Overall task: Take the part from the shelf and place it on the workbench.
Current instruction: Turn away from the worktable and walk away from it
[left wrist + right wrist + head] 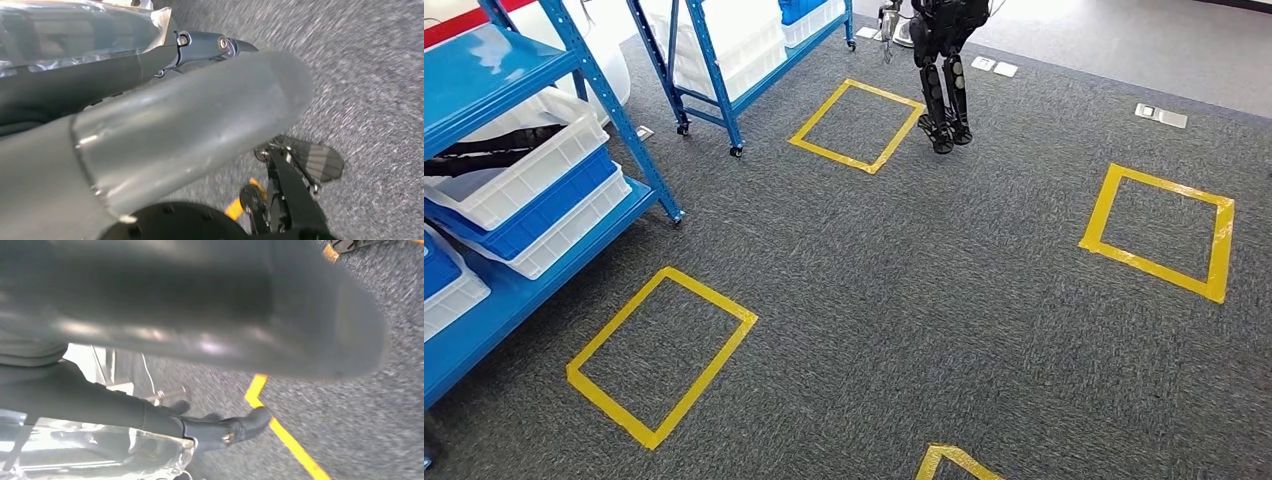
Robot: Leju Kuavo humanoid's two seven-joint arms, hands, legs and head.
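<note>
The left hand point(165, 135) and right hand point(200, 315) are each open and empty, with clear plastic wrapped around them. Beneath them runs grey carpet point(904, 300) with yellow tape squares point(659, 355). Ahead to the left stands the blue shelf point(484, 75) with white bins point(524, 170).

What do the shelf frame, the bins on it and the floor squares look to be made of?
Shelf frame: looks like blue painted metal, with slim angled struts and an even sheen. Bins: probably moulded plastic, white and blue, with smooth stackable rims. Floor squares: yellow adhesive tape, judging by the flat strips overlapping at corners on the grey carpet.
</note>
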